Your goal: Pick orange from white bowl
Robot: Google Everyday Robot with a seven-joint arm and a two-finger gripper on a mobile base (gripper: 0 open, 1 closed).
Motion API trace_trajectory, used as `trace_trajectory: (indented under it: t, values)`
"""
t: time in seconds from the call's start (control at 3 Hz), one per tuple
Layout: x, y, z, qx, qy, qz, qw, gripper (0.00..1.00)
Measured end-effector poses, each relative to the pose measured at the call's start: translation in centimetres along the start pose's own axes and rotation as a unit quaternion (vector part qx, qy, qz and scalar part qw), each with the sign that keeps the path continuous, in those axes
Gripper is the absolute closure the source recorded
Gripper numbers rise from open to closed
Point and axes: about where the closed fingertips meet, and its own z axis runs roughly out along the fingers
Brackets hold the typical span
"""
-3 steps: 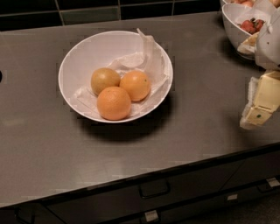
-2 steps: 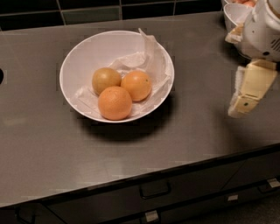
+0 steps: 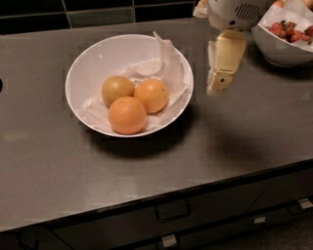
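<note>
Camera view, looking down from beyond the front edge: a dark grey bench spans the picture, with dark tiles behind its back edge and drawer fronts with a handle below its front edge.

The white bowl stands left of the bench's middle, nearer the back edge than the front. It is lined with crumpled white paper, which rises highest at the bowl's back right side.

Three fruits lie together in the bowl, each touching the next. The orange, bright and smooth, is the right-hand one and rests against the paper. A larger, paler orange fruit lies just in front of it, toward the bench's front edge. A duller yellow-brown fruit lies to its left.

The tool hangs toward the back right part of the bench, just beside the white bowl's right rim and apart from it. Its tan end points down below a rounded white housing. It touches neither the bowl nor the orange, and it seems to hang above the bench surface, though its height is hard to judge here. Whether the tool is spread or pressed together cannot be told from this angle.

A second white bowl holding red fruit stands in the back right corner, cut off by the picture's edge, just behind and to the right of the tool.
</note>
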Motion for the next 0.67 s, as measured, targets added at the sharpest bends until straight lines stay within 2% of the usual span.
trace_trajectory:
  t: [0.33, 0.67]
  values:
    - [0.0, 0.0, 0.0, 0.000, 0.000, 0.000, 1.0000, 0.00]
    - [-1.2, -0.9, 0.5, 0.002, -0.010, -0.014, 0.9999, 0.00]
